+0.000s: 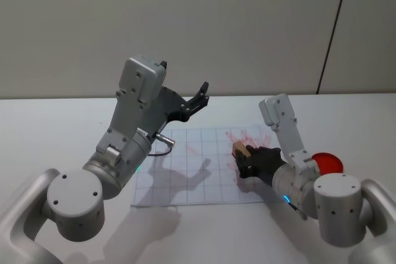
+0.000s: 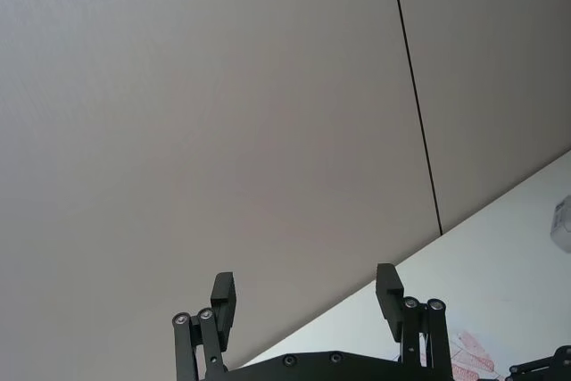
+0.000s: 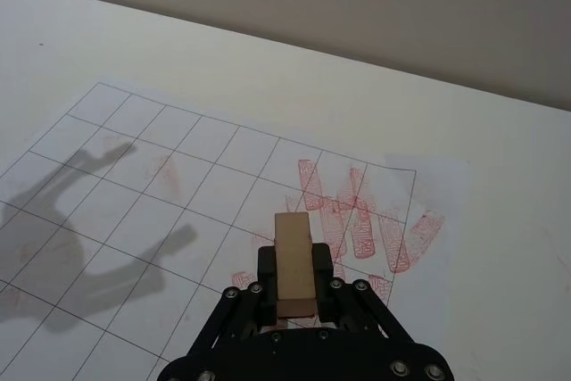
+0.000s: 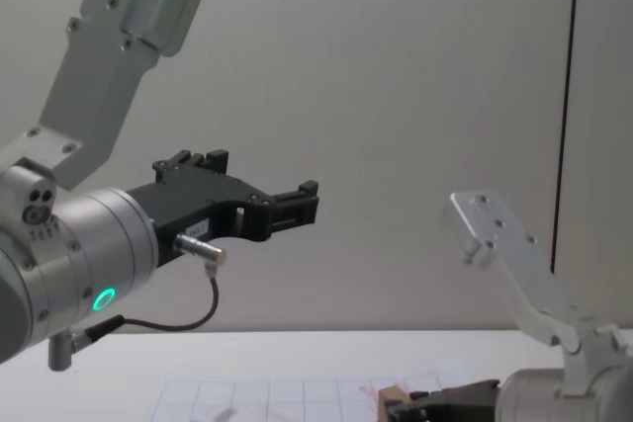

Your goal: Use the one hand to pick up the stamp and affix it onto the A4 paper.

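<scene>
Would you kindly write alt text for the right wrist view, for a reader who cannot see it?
The right tool grips the wooden stamp over the gridded A4 paper, beside a cluster of red stamped marks, on a white table.

Right gripper (image 1: 243,160) holds stamp (image 1: 239,150) over A4 paper (image 1: 185,180).

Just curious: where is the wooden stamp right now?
Head view: the stamp is clamped in the right gripper, over the red-marked right side of the A4 paper.

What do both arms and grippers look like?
Both arms are silver-grey with rounded joints and black two-finger grippers: left gripper, right gripper. Each wrist carries a cyan light. A black cable with a silver plug loops below the left wrist.
</scene>
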Robot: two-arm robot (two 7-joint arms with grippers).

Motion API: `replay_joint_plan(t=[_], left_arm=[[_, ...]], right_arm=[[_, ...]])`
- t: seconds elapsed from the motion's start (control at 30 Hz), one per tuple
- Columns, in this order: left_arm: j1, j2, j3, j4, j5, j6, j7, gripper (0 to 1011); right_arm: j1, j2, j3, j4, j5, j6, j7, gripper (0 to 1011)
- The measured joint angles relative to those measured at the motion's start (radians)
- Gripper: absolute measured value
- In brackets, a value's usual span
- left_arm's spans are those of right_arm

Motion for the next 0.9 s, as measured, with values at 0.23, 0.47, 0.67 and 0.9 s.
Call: replay_joint_plan(t=[0.23, 0.47, 0.67, 0.9], left_arm=[[0.0, 0.0, 0.0, 0.0, 0.0, 0.0, 0.0, 1001], [0.0, 0.0, 0.0, 0.0, 0.0, 0.0, 0.0, 1002], [0.0, 0.0, 0.0, 0.0, 0.0, 0.0, 0.0, 1001], [0.0, 0.0, 0.0, 0.0, 0.0, 0.0, 0.0, 1001]], right_arm=[[0.016, -0.011, 0.0, 0.029, 0.008, 0.012, -0.002, 224], [0.025, -0.017, 0.002, 0.048, 0.013, 0.024, -0.004, 224], [0.028, -0.02, 0.004, 0.053, 0.02, 0.031, -0.005, 224], [0.022, -0.017, 0.007, 0.024, 0.029, 0.032, -0.012, 223]])
